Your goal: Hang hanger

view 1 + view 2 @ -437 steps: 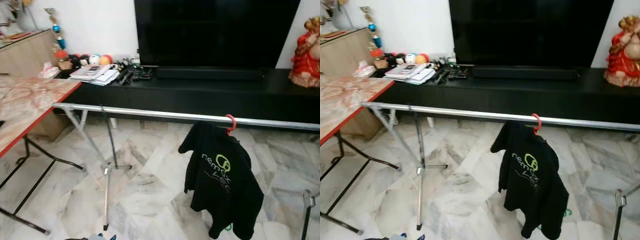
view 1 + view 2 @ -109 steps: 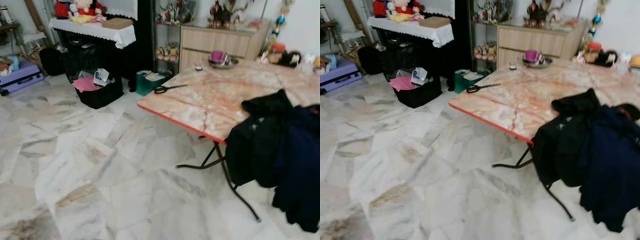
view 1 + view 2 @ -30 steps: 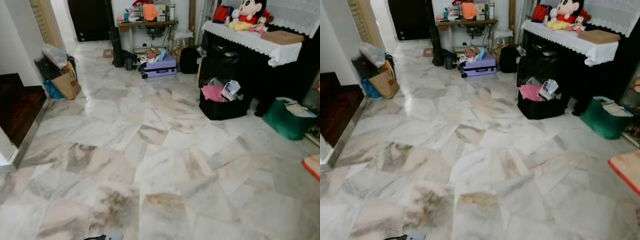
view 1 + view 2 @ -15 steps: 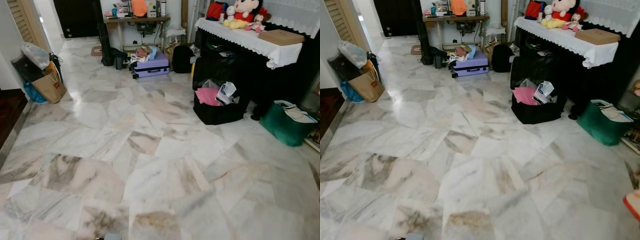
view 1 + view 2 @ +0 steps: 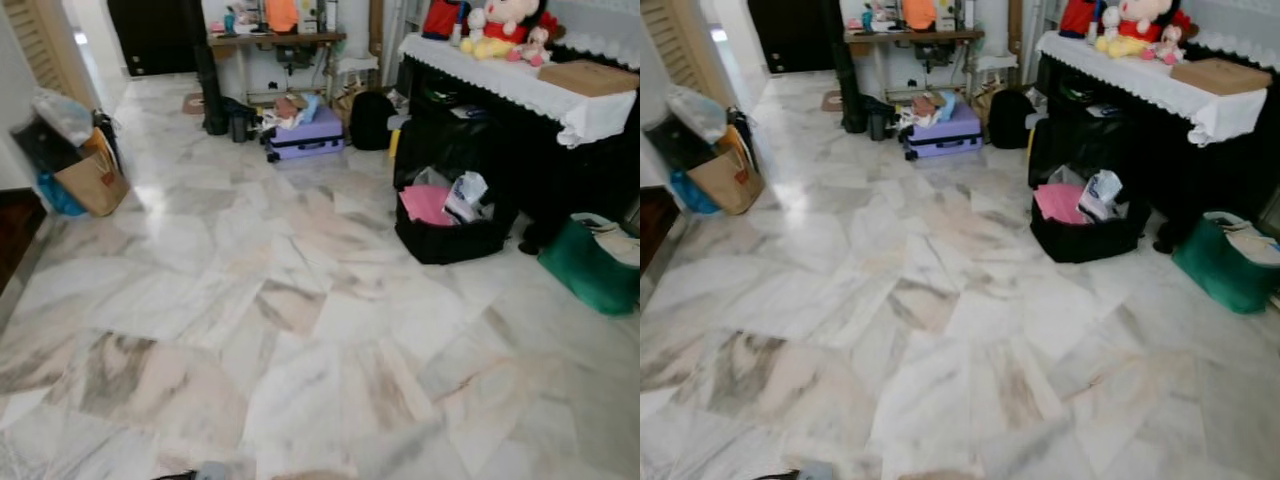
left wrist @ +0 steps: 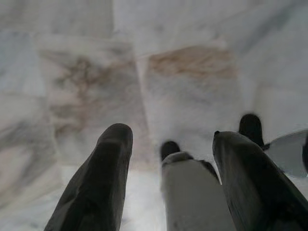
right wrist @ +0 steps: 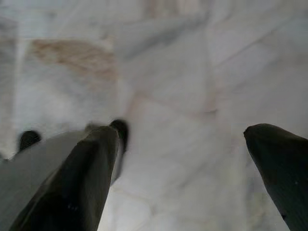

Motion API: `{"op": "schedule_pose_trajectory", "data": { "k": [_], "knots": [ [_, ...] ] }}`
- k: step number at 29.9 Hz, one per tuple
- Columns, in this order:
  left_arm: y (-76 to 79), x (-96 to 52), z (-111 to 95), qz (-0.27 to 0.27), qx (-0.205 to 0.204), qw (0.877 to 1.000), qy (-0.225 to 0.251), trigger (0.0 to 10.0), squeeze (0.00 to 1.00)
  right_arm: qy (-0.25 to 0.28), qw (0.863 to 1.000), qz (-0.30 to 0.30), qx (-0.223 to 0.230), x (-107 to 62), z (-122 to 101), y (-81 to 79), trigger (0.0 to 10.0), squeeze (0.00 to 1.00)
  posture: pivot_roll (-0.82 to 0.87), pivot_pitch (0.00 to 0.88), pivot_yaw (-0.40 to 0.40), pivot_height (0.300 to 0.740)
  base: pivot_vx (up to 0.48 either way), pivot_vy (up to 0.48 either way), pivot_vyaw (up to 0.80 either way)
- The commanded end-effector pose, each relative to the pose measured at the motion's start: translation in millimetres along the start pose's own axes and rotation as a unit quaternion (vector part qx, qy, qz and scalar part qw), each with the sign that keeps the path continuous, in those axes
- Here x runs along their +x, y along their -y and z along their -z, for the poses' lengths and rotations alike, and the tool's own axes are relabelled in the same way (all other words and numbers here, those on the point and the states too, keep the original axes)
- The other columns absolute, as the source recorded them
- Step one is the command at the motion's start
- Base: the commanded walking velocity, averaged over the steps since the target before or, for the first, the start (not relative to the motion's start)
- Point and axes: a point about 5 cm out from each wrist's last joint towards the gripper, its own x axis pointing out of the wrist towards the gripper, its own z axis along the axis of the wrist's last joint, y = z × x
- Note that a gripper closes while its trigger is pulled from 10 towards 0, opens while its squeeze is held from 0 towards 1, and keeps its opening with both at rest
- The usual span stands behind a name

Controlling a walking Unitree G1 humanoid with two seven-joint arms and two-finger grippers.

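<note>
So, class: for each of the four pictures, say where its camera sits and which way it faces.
Left eye view: on the head, facing forward and down across the marble floor to a purple suitcase.
Right eye view: beside it, the same floor and suitcase.
Left wrist view: on the left arm, looking down along the open left gripper at the floor.
Right wrist view: on the right arm, looking down along the open right gripper at the floor.

**Count of things on the floor ahead**

One purple suitcase [image 5: 305, 134] lying flat near the far wall. One open black bag [image 5: 450, 232], one pink cloth [image 5: 427, 203] inside it. One green bag [image 5: 590, 270] by the dark cabinet. One brown paper bag [image 5: 92, 178] by the left wall, one blue bag [image 5: 57, 196] beside it. Three stuffed toys [image 5: 505, 22] on the white cloth, plus one cardboard box [image 5: 588, 77]. My two grippers: left gripper [image 6: 171, 149], right gripper [image 7: 185, 139], two black fingers each, spread apart.
</note>
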Motion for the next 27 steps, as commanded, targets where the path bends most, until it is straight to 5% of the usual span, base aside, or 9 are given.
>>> {"op": "schedule_pose_trajectory", "data": {
  "k": [1, 27],
  "knots": [
    [-12.1, -3.0, 15.4, -0.014, 0.002, 1.000, -0.027, 10.0, 0.00, -0.002, 1.000, -0.008, 0.007, 0.1, 2.3, -8.5, 10.0, 0.00, 0.01, 0.013, 0.002, 0.740, 0.000, 0.000, 0.00],
    [-13.4, -3.5, 17.8, -0.015, 0.011, 0.999, -0.032, 10.0, 0.00, -0.003, 1.000, -0.004, 0.007, 0.1, 2.9, -9.1, 10.0, 0.00, 0.02, 0.000, 0.007, 0.740, 0.000, 0.000, 0.00]
  ]
}}
